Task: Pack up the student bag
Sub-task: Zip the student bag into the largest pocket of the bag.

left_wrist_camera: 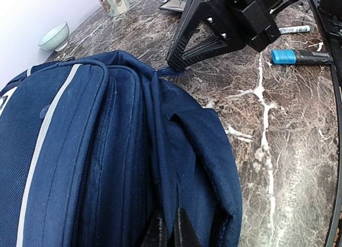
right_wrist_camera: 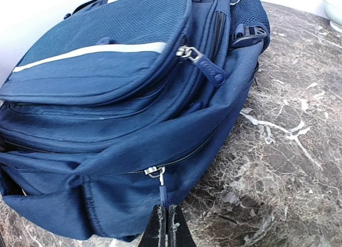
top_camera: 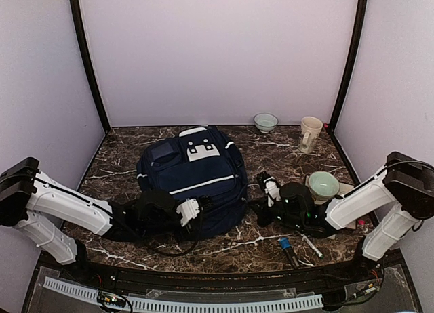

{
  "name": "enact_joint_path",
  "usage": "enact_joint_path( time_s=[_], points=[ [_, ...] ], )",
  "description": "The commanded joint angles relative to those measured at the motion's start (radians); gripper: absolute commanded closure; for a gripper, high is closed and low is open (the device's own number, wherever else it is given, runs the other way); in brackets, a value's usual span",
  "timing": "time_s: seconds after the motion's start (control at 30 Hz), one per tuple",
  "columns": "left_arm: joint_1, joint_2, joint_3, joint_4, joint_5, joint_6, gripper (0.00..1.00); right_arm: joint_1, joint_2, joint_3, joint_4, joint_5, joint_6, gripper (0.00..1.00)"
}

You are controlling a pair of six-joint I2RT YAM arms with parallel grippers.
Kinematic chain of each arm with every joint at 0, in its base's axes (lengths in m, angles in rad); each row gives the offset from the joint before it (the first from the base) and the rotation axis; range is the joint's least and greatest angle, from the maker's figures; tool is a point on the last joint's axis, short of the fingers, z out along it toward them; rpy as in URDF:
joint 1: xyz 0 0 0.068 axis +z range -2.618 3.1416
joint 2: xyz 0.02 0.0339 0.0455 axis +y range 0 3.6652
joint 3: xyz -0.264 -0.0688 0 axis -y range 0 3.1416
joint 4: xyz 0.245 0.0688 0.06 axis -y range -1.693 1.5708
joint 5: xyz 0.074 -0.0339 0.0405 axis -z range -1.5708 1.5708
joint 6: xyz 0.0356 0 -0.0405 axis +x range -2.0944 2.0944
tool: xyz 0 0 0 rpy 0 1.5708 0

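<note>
The navy student bag (top_camera: 193,174) lies flat in the middle of the table, its white stripe and grey-white patch facing up. My left gripper (top_camera: 205,204) is at the bag's near edge; in the left wrist view it (left_wrist_camera: 165,232) is shut on a fold of the bag's fabric (left_wrist_camera: 176,167). My right gripper (top_camera: 253,205) is at the bag's right side. In the right wrist view it (right_wrist_camera: 166,225) is shut on the blue zipper pull (right_wrist_camera: 162,192) of a side zip, and the silver slider (right_wrist_camera: 154,171) sits just above. The zip looks closed.
A pale bowl (top_camera: 265,122) and a cream mug (top_camera: 310,133) stand at the back right. A green bowl (top_camera: 323,185) sits just behind my right wrist. A blue-capped marker (top_camera: 288,250) and a white pen (top_camera: 312,245) lie near the front edge.
</note>
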Motion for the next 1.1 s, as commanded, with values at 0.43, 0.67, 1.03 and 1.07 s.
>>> enact_joint_path(
  time_s=[0.43, 0.67, 1.03, 1.07],
  points=[
    [-0.008, -0.230, -0.121, -0.042, -0.017, -0.048, 1.00, -0.143, 0.088, 0.061, -0.012, 0.079, 0.014, 1.00],
    [-0.008, -0.248, -0.118, -0.055, -0.056, -0.060, 1.00, -0.164, -0.007, 0.044, -0.083, 0.080, -0.007, 1.00],
    [-0.007, -0.290, -0.107, -0.052, -0.084, -0.075, 1.00, -0.160, 0.134, -0.023, 0.204, -0.440, -0.144, 0.43],
    [-0.008, -0.303, -0.112, -0.053, -0.079, -0.077, 1.00, -0.159, 0.154, -0.022, 0.242, -0.458, -0.146, 0.40]
  ],
)
